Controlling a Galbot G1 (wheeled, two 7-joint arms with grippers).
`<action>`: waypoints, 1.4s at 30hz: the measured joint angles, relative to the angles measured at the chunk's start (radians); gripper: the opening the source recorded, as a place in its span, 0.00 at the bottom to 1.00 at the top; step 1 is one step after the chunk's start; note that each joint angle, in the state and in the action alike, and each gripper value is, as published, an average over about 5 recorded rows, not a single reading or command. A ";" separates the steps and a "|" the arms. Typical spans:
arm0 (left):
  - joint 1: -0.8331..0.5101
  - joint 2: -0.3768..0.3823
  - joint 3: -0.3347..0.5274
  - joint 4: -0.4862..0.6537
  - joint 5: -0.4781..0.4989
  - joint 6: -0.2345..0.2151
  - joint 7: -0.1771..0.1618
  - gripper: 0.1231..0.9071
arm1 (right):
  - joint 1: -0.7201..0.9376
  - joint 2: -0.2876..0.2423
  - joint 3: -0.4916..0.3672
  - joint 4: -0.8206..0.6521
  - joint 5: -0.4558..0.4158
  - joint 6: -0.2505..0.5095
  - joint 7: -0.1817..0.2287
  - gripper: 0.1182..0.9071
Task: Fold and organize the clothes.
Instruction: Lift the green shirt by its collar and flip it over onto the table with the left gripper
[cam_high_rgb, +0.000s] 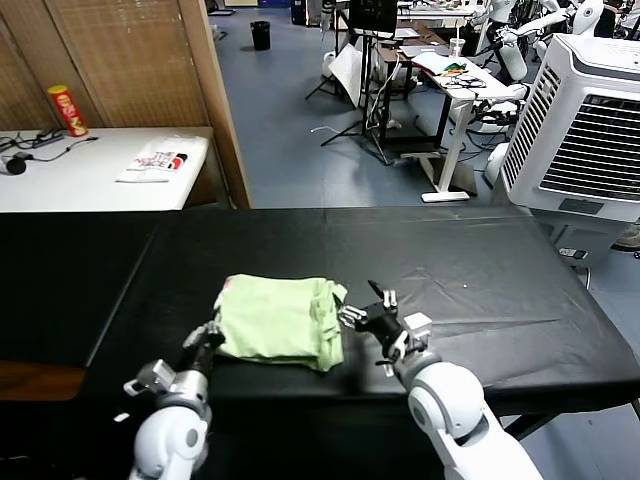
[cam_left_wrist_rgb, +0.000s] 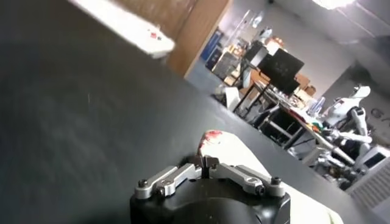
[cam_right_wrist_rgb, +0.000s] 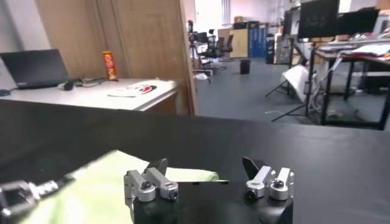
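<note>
Left gripper (cam_high_rgb: 210, 338) clamped on folded shirt's (cam_high_rgb: 280, 318) near-left edge; right gripper (cam_high_rgb: 363, 303) spread beside it on black worktop (cam_high_rgb: 470, 270).

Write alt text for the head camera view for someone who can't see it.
A folded pale green shirt lies on a black table, with the left gripper shut at its left edge and the right gripper open beside its right edge. Behind stand a white desk and a cluttered workshop.
</note>
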 joint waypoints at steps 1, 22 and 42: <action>-0.001 0.019 -0.008 0.004 0.029 0.000 0.003 0.02 | -0.003 0.002 0.007 -0.002 -0.006 0.001 0.000 0.86; 0.047 0.440 -0.258 -0.033 0.280 -0.001 -0.006 0.02 | -0.027 0.035 0.039 -0.032 -0.062 0.021 -0.010 0.86; -0.010 0.277 0.111 -0.267 0.292 0.156 -0.107 0.02 | -0.103 -0.004 0.111 0.026 -0.039 0.028 -0.025 0.86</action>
